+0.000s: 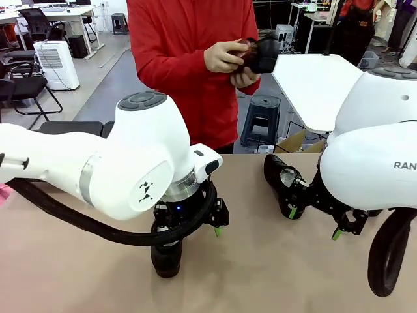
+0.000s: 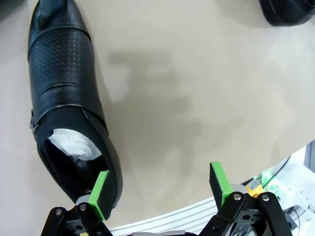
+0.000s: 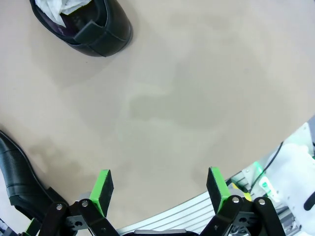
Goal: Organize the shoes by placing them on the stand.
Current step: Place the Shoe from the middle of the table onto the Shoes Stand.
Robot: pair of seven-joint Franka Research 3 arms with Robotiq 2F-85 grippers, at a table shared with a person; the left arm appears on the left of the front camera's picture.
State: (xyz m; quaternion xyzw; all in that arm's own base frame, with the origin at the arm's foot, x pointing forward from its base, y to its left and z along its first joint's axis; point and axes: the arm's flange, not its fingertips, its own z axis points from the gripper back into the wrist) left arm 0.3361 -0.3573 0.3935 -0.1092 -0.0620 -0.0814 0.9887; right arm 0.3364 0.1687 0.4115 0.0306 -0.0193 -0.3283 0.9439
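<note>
The left hand (image 2: pixel 160 189), fingers spread wide and empty, hangs over the table (image 2: pixel 197 88) with one green pad (image 2: pixel 101 191) above the heel rim of a black shoe (image 2: pixel 64 98) — lowered from here, it could tip the shoe or skid off the glossy leather. The right hand (image 3: pixel 160 189), equally wide, straddles bare table beside another shoe (image 3: pixel 19 184) — closing there would catch nothing.

I see a smooth grey floor (image 1: pixel 111 85), a white boxy air unit (image 1: pixel 55 62) at 10 o'clock, and a dark plastic stool (image 1: pixel 260 117) at 2 o'clock.
</note>
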